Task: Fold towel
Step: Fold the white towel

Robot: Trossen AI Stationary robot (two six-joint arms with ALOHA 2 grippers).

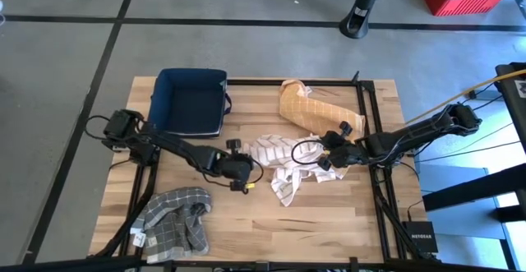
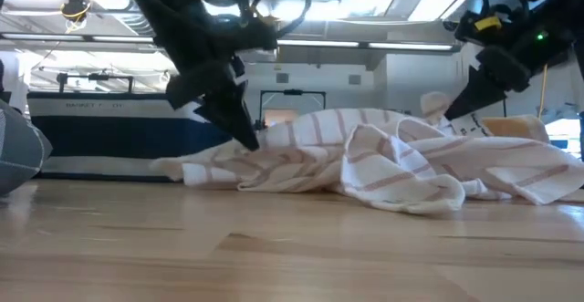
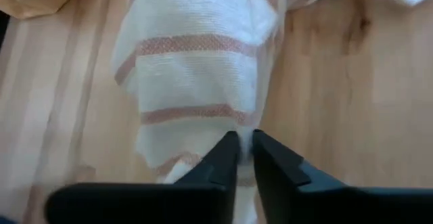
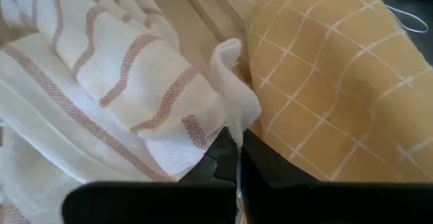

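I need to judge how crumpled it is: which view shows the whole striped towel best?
The high view: the striped towel lies fully in frame, bunched between both grippers. The low view shows it side-on as a rumpled heap. Each wrist view shows only a patch near that arm's fingers.

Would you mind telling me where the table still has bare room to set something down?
Bare wood lies along the near edge, between the grey checked towel and the table's right rail, below the striped towel. The middle is crowded: both arms, that towel, the yellow towel and navy bin.
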